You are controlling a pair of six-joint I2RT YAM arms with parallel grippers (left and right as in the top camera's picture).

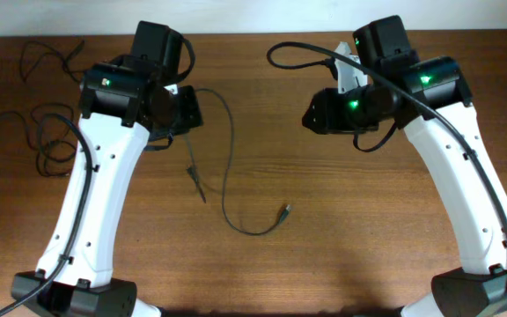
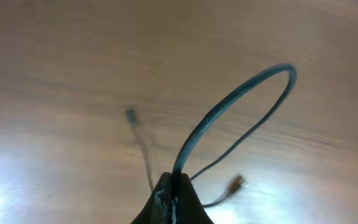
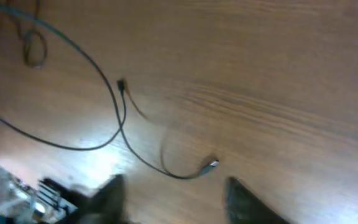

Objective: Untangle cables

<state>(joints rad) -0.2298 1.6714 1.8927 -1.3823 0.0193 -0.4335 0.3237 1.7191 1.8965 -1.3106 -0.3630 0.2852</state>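
Observation:
My left gripper point(image 1: 192, 110) is shut on a thin black cable point(image 1: 230, 150), raised above the wooden table. From the shut fingers the cable curves down and right to a small plug end point(image 1: 285, 210) lying on the wood; its other end point(image 1: 197, 183) hangs below the gripper. In the left wrist view the cable point(image 2: 247, 93) rises out of the closed gripper point(image 2: 174, 193) in a loop. My right gripper point(image 1: 310, 116) hovers to the right of the cable. In the right wrist view that gripper point(image 3: 176, 202) is open, with only bare wood between its fingers and the plug end point(image 3: 211, 164) beyond them.
More loose black cables point(image 1: 47, 132) lie in loops by the table's left edge, with another strand point(image 1: 51, 51) at the back left. A thick black robot cable point(image 1: 290, 51) arcs off the right arm. The table's point(image 1: 359, 220) back edge meets a white wall.

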